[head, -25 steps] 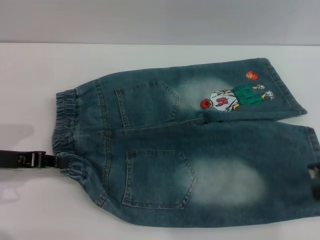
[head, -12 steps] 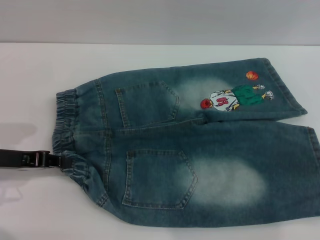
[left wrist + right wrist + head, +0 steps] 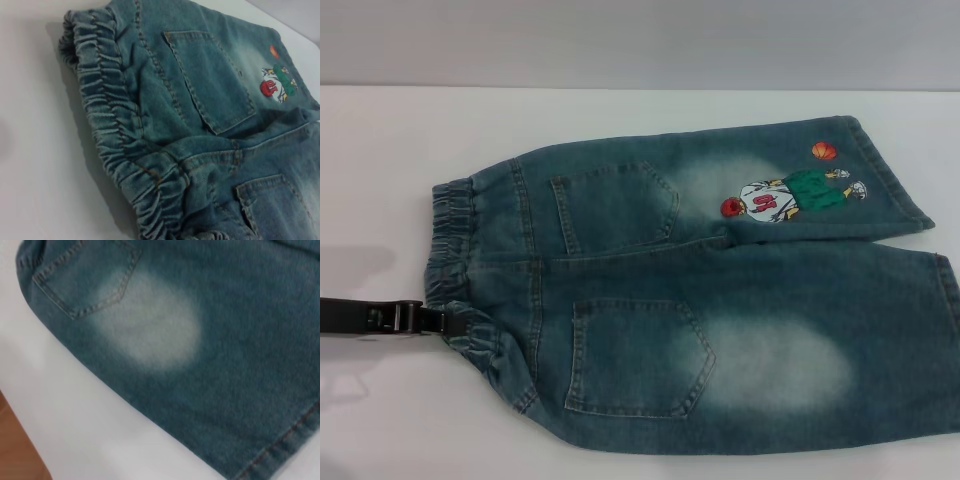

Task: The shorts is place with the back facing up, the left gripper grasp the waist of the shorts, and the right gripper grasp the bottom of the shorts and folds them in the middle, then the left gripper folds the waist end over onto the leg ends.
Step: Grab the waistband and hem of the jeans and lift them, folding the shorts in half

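Observation:
The shorts (image 3: 720,300) lie flat, back up, on the white table (image 3: 380,150), with both patch pockets showing. The gathered waist (image 3: 450,240) points to the left and the leg ends (image 3: 895,175) to the right. The embroidered player (image 3: 785,195) is on the far leg. My left gripper (image 3: 445,323) reaches in from the left and touches the near end of the waist, where the band bunches up. The left wrist view looks close along the waist (image 3: 110,115). The right wrist view hangs over the near leg's pale patch (image 3: 150,325) and its hem (image 3: 280,445). The right gripper itself is out of view.
A grey wall (image 3: 620,40) closes off the table at the back. Past the table's near edge, brown floor (image 3: 15,450) shows in the right wrist view. The near leg's hem (image 3: 948,285) runs off the right side of the head view.
The right gripper, seen one second ago at the near leg's hem, has left the head view. My left gripper has crept slightly right into the waist, bunching the band a little more.

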Controlling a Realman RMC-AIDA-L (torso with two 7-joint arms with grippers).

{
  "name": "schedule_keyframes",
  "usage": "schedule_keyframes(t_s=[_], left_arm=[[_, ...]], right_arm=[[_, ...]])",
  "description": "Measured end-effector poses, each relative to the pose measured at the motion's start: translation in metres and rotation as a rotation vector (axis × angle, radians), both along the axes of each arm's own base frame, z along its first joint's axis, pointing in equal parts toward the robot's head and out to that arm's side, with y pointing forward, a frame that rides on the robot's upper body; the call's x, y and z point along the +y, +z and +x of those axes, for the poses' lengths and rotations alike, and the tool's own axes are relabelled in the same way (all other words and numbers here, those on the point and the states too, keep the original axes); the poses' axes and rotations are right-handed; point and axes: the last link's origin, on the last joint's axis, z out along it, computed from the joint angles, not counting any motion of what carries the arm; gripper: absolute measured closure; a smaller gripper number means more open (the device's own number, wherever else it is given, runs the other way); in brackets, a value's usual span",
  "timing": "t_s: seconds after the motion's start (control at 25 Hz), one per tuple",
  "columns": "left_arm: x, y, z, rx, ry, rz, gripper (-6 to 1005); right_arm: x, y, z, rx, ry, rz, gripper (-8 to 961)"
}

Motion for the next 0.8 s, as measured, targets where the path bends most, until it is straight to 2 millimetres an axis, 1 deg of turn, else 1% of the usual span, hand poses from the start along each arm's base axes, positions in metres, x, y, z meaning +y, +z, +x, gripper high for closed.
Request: schedule_keyframes(t_s=[0.28,0.52,0.8], left_arm=[[0.003,0.0,0.004,-0.005,-0.009,-0.001,955],[0.004,-0.001,0.006,-0.005,-0.015,-0.004,955],[0.005,-0.001,0.006,-0.006,-0.016,-0.007,955]], right_arm=[[0.002,-0.008,0.009,-0.067,-0.031,-0.019,273],[0.004,-0.021,0.009,-0.087,-0.026,-0.046,273],[0.005,-0.028,0.01,-0.086,-0.022,-0.056,274]])
